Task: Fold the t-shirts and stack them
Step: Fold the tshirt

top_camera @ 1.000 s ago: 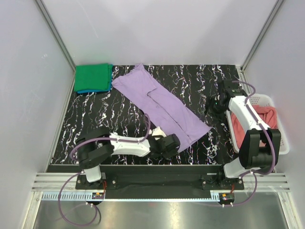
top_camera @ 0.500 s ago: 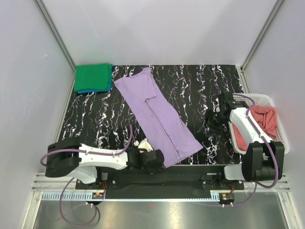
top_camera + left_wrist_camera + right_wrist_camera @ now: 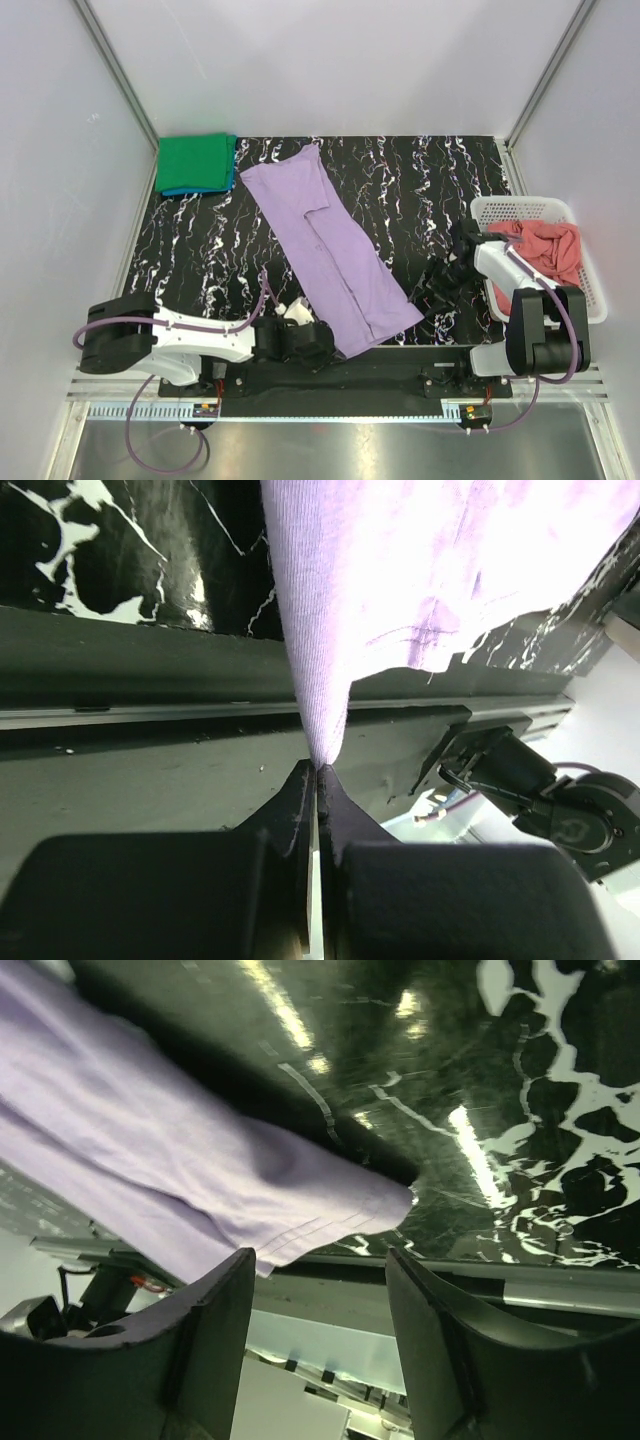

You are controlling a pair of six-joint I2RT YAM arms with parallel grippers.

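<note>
The light purple t-shirt (image 3: 325, 245) lies diagonally across the marbled surface (image 3: 420, 180), its near corner clamped tight in the left pincer (image 3: 317, 772) at the front edge. The right pincer (image 3: 320, 1265) gapes, holding nothing, just beside the shirt's hem.

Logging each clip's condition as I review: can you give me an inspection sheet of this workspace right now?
Surface: black marbled table, no spills seen.
Job's things: purple t-shirt lying diagonally, folded lengthwise; green t-shirt folded atop blue t-shirt, far-left corner; salmon pink t-shirt crumpled in white basket.
Clutter: nothing seen.
Tools: left tool shut on purple t-shirt's near corner; right tool open, holding nothing.
Cables: purple cables loop beside both arms.
Surroundings: white walls, nothing else seen.
</note>
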